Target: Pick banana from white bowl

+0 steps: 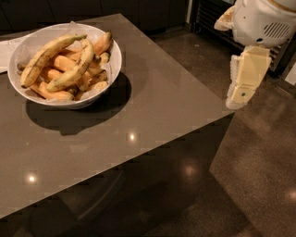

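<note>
The white bowl (109,77) stands at the far left of the grey table (152,106), lined with thin white paper. It holds several bananas. The medium-long yellow-green speckled banana (77,68) lies curved across the top of the pile. A longer yellow-green banana (45,57) lies to its left, and short orange bananas (59,62) sit underneath. My gripper (241,92) hangs pointing down off the table's right edge, above the floor, far to the right of the bowl and holding nothing.
A white sheet of paper (5,52) lies on the table to the left of the bowl. The table's right corner (227,111) is just left of my gripper. Dark cabinets (138,9) run behind. A polished floor (259,176) lies to the right.
</note>
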Tool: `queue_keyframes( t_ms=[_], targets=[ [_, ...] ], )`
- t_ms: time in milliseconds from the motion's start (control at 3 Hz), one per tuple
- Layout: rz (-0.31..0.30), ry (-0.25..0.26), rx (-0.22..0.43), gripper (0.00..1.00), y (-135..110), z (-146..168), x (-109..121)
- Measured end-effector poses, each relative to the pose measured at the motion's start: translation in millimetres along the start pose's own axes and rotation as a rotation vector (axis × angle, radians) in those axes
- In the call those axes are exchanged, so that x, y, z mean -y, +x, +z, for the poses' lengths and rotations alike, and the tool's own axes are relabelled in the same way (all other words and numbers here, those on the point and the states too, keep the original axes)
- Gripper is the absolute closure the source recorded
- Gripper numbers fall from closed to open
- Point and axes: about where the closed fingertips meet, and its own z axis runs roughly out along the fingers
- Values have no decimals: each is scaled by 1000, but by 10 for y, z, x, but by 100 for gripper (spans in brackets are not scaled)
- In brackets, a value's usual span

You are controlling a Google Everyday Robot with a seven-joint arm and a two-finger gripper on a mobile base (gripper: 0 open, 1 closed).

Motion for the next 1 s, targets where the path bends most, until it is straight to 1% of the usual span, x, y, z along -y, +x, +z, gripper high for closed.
queue_keyframes(
  t_ms=[333, 667, 1000],
  targets=[
    [-58, 20, 4, 0, -294, 56, 194],
    [-162, 19, 5, 0, -679, 146, 408],
    [-169, 33, 12, 0, -735, 120, 428]
  ],
)
